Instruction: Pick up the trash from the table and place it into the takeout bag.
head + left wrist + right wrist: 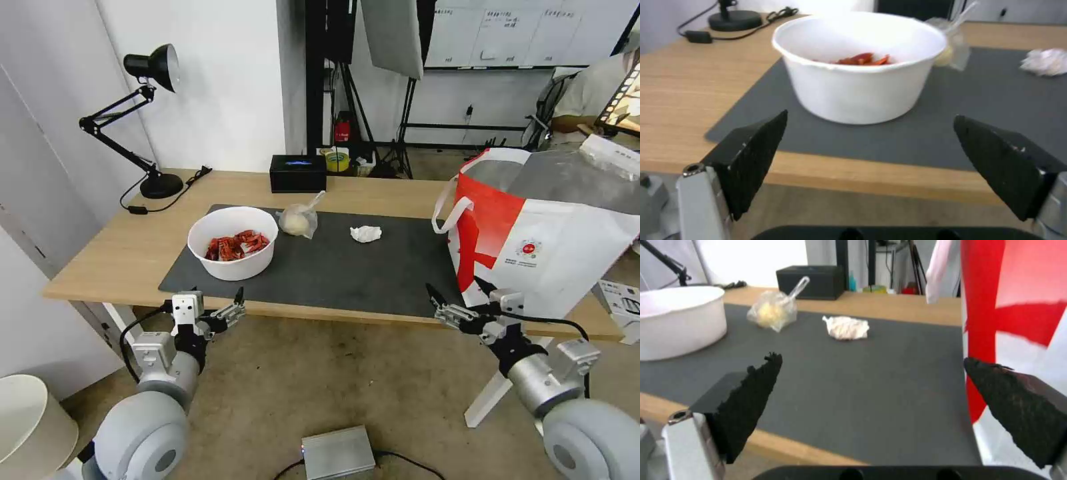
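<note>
- Currently, left end effector point(230, 308): jaws wide, empty, just short of the tabletop point(120, 250) edge, facing the bowl point(233, 241) on the mat point(347, 267).
- Right end effector point(457, 300): wide, empty, beside the takeout bag point(553, 247).
- Advice — grip the bowl's rim and keep it level, lest shells spill.

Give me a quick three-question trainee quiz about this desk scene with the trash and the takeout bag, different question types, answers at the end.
1. True or false: the left gripper is shut on the white bowl.
2. Which lies nearest the takeout bag? A) white bowl B) knotted clear bag C) crumpled tissue
3. Fill in: the three trash items lie on the dark grey ____.

Key: 1 false, both it and the right gripper hover open off the desk's near edge. 2 C. 3 mat.
</note>
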Motion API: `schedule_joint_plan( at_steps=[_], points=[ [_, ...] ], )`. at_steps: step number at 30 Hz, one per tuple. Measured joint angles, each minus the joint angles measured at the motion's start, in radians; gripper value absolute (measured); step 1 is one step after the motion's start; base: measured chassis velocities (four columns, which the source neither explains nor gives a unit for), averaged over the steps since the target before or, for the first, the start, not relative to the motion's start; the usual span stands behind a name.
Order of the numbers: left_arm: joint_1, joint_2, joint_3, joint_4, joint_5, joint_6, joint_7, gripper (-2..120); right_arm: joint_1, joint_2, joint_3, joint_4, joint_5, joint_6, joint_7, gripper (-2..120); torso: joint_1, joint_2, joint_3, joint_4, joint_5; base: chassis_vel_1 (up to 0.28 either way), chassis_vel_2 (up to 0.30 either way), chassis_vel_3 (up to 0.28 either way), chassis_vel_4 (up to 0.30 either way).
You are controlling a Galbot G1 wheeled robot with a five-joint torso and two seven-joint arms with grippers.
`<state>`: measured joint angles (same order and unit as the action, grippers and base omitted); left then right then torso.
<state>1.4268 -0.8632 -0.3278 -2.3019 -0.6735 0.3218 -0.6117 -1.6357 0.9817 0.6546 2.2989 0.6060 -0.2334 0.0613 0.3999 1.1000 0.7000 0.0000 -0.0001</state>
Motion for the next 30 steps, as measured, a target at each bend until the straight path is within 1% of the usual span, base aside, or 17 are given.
schedule_joint_plan(
  at_steps=[5, 8, 11, 18, 30],
  points=[
    [0.015, 0.006, -0.014, 0.001, 0.020, 0.032, 0.001, 100, -0.020, 0.011, -0.018, -0.004, -0.028, -0.002, 0.010, 100, 0.000, 0.000, 0.000, 0.0000, 0.0000, 0.000, 0.000, 0.000, 0.000],
    [0.028, 0.008, -0.025, -0.019, 0.021, 0.075, 0.001, 100, -0.033, 0.013, -0.024, -0.007, -0.041, -0.008, 0.018, 100, 0.000, 0.000, 0.000, 0.0000, 0.0001, 0.000, 0.000, 0.000, 0.000],
    [0.033, 0.007, -0.031, -0.015, 0.021, 0.085, 0.001, 100, -0.041, 0.016, -0.028, -0.009, -0.052, -0.017, 0.024, 100, 0.000, 0.000, 0.000, 0.0000, 0.0001, 0.000, 0.000, 0.000, 0.000],
    [0.055, -0.001, -0.042, -0.004, 0.020, 0.087, 0.002, 100, -0.053, 0.028, -0.047, -0.006, -0.067, -0.037, 0.037, 100, 0.000, 0.000, 0.000, 0.0000, 0.0000, 0.000, 0.000, 0.000, 0.000],
    [0.088, -0.009, -0.061, -0.002, 0.018, 0.088, 0.006, 100, -0.068, 0.036, -0.071, 0.006, -0.064, -0.091, 0.098, 100, 0.000, 0.000, 0.000, 0.0000, 0.0000, 0.000, 0.000, 0.000, 0.000]
  ],
)
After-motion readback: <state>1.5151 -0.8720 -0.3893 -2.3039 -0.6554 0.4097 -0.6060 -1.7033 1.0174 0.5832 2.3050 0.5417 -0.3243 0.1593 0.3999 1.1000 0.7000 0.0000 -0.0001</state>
